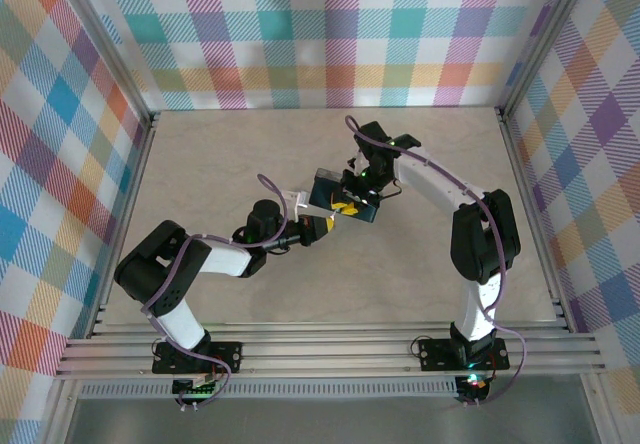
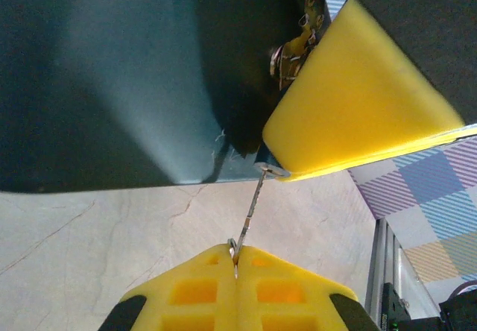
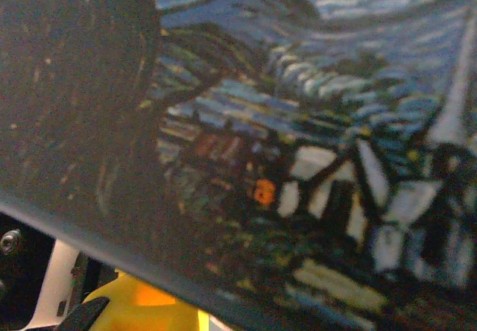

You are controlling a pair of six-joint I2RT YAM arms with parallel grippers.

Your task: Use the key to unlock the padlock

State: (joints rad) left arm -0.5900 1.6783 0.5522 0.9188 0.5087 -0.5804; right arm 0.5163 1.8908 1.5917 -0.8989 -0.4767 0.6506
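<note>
Top: box [image 1: 345, 196] mid-table. Left gripper [image 1: 322, 223] at its 7 o'clock, right gripper [image 1: 351, 204] on its near side.
Left wrist: left gripper pinched tight on the key [image 2: 252, 210], blade pointing to 1 o'clock, tip under the right gripper's yellow finger [image 2: 358, 100]. Brassy fitting [image 2: 292, 51] on the box edge; can't tell if it's the padlock.
Right wrist: painted box face close up. Its jaws are a little apart.

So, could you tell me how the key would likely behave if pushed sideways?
The key looks thin and metal, so probably stiff yet bendable. The left gripper pinches only its end, so it may pivot or slip if pushed.
</note>
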